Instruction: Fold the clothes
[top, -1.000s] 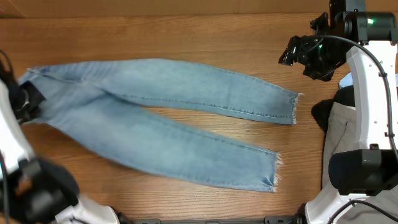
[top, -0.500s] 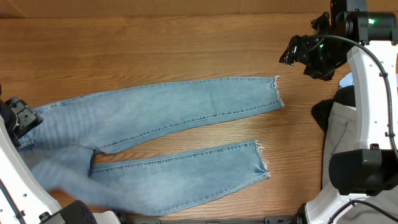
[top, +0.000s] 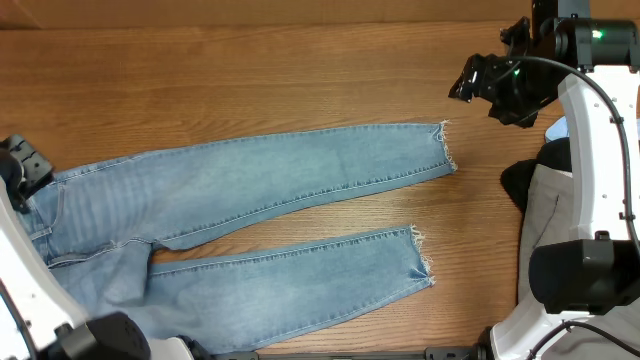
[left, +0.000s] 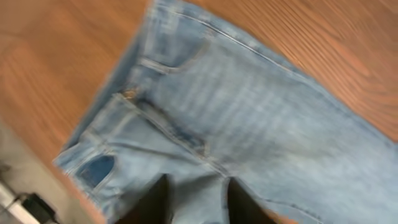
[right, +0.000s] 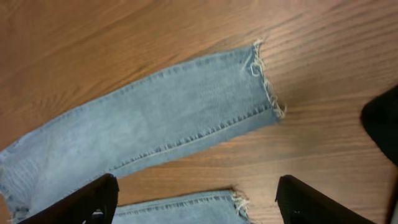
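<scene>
**Jeans lying flat, left hand above the waistband**

The jeans (top: 250, 180) are lying spread on the counter (top: 250, 60), with the waistband to the left and the frayed hems pointing right. The near leg is ending short of the far one. The left hand (top: 22, 168) is hovering above the waistband, its fingers (left: 155, 199) a little apart over denim; they are not pinching it. Farther off to the right, the right hand (top: 470, 85) is hovering with fingers wide apart, beyond the far hem and holding nothing.
</scene>
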